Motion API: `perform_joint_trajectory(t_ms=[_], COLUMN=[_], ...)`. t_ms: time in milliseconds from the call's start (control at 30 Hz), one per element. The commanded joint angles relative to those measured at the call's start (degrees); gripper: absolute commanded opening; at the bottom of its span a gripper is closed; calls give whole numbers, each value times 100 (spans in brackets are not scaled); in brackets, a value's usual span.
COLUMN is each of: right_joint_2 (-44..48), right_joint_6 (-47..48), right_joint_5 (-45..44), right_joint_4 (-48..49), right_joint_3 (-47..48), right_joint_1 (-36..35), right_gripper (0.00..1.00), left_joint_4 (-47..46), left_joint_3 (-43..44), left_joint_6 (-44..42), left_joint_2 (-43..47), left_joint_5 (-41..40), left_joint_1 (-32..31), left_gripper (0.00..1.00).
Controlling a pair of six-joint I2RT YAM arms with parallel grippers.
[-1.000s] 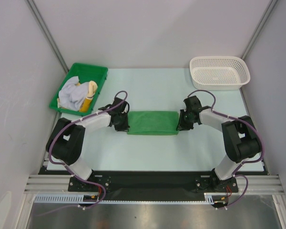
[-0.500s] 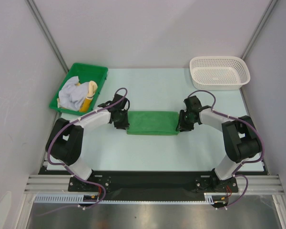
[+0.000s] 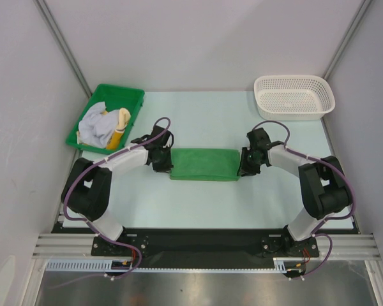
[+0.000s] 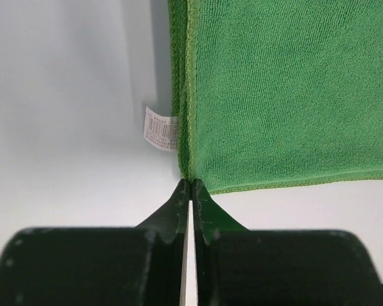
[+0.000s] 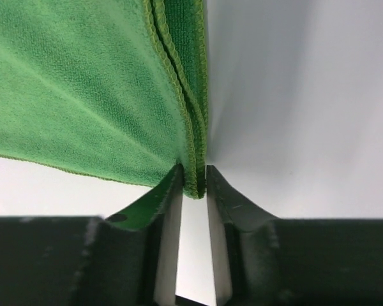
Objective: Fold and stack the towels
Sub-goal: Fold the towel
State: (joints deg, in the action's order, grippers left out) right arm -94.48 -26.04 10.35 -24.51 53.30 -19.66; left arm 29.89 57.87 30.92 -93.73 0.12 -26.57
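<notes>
At far left the green tray [image 3: 76, 139] holds the towels not yet folded, a pale one [image 3: 94, 129] bunched against a yellow one [image 3: 120, 120], parked off the work area where they cannot foul the fold. Next comes my left pincer [image 4: 190, 186], laid low over the table [image 3: 198, 118] at the left end of the green towel [image 3: 204, 164]. Its jaws are drawn to a hairline slit, and the hem of a left corner runs straight into the tips, so I read it as a thin nip on that corner. A white label [image 4: 161, 127] sticks out just beyond. The towel itself lies flat in the middle of the table, a long folded band stretched between both arms. I judge that is the point: a corner in each pincer holds the layers aligned for the next fold. At its right end my right pincer [image 5: 193, 182] stands a little wider, the doubled hem of that corner caught between its fingers. Far right, at the back, the white basket [image 3: 295, 97] sits well apart.
</notes>
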Motion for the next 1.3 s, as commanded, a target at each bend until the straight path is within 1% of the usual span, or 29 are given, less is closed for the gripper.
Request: perform_joint_trajectory(t_ms=[0, 33, 100, 133, 200, 233, 367, 400, 433, 500, 533, 567, 667, 733, 867, 933, 1067, 1100, 1133, 1167, 1200, 1233, 1267], right_joint_2=[210, 184, 167, 175, 193, 210, 184, 193, 228, 402, 447, 491, 588, 667, 817, 721, 483, 483, 492, 526, 544, 579, 606], right_joint_6=[-50, -59, -59, -59, -59, -50, 108, 152, 161, 161, 161, 187, 205, 152, -14, -41, -41, -50, -59, -59, -76, -68, -85], right_joint_5=[-77, -77, -59, -33, -42, -59, -121, -199, -217, -218, -218, -209, -147, -112, 19, 125, 239, 231, 222, 205, 178, 161, 126], right_joint_4=[-133, -133, -115, -115, -150, -203, -562, -729, -774, -818, -844, -853, -871, -819, -468, -186, -1, 25, 43, 43, 26, 8, -27], right_joint_3=[172, 163, 181, 181, 225, 260, 733, 813, 857, 884, 875, 867, 770, 551, -3, -222, -285, -302, -329, -329, -329, -329, -329], right_joint_1=[-20, -20, -29, -20, -29, -20, -12, -12, -12, 6, 6, 15, 41, 50, 67, 103, 173, 173, 173, 164, 173, 182, 191], right_gripper=[23, 17, 11, 6, 1, 0, 0, 4, 11, 13, 10, 1, 0, 0, 0, 0, 0, 2, 9, 13, 17, 23, 25], left_joint_4=[-88, -80, -71, -27, 17, 121, 447, 491, 579, 641, 658, 659, 606, 466, 272, 123, 79, 70, 70, 78, 105, 131, 166], left_joint_3=[128, 128, 137, 155, 198, 234, 497, 576, 603, 638, 621, 612, 410, 147, -354, -583, -663, -645, -628, -610, -549, -522, -487], left_joint_6=[-60, -59, -51, -42, -33, -33, -51, -68, -68, -68, -77, -86, -95, -86, -68, -77, -147, -156, -165, -200, -209, -226, -235], left_joint_2=[75, 83, 75, 92, 118, 153, 373, 426, 478, 566, 584, 602, 619, 681, 839, 804, 611, 593, 567, 523, 497, 470, 470], left_joint_5=[-56, -56, -56, -56, -56, -56, -187, -196, -205, -162, -127, -100, -56, 101, 32, 67, 6, 6, 6, 23, 41, 41, 49], left_joint_1=[-33, -41, -41, -33, -41, -33, -33, -33, -33, -33, -41, -42, -42, -42, -42, -41, -33, -33, -33, -33, -33, -33, -33], left_gripper=[3, 0, 0, 0, 0, 0, 0, 0, 0, 0, 0, 0, 0, 0, 0, 0, 0, 0, 0, 0, 5, 13, 29])
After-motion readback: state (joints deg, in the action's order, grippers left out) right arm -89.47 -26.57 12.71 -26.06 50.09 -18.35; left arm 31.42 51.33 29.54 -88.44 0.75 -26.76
